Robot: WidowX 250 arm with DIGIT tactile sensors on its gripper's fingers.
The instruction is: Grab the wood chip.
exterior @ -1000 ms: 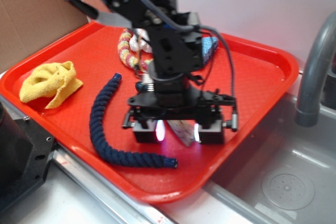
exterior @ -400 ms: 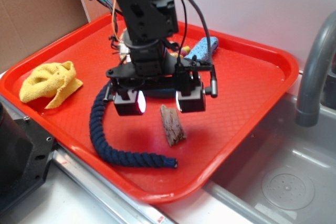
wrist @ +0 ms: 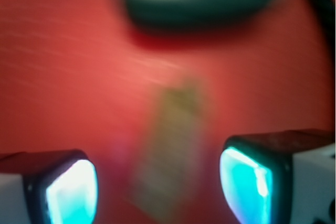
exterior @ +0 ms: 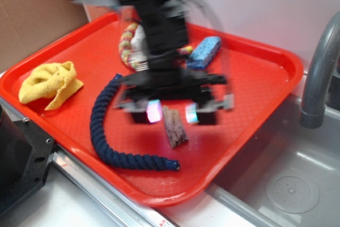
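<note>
The wood chip (exterior: 175,126) is a short rough brown piece lying flat on the red tray (exterior: 255,94), near its front right part. My gripper (exterior: 172,113) hovers just over the chip's far end, blurred by motion, its two lit fingers standing apart on either side. In the wrist view the chip (wrist: 170,145) shows as a blurred tan streak in the gap of the open gripper (wrist: 157,190). Nothing is held.
A dark blue braided rope (exterior: 103,131) curves left of the chip. A dark green sausage-shaped object (wrist: 197,1) lies beyond it. A blue sponge (exterior: 204,52), a striped ring toy (exterior: 127,46) and a yellow cloth (exterior: 50,83) also rest on the tray. Sink and faucet (exterior: 319,78) at right.
The gripper rose off the chip and swung back left, and has now dropped toward the chip again. The chip stayed on the tray.
</note>
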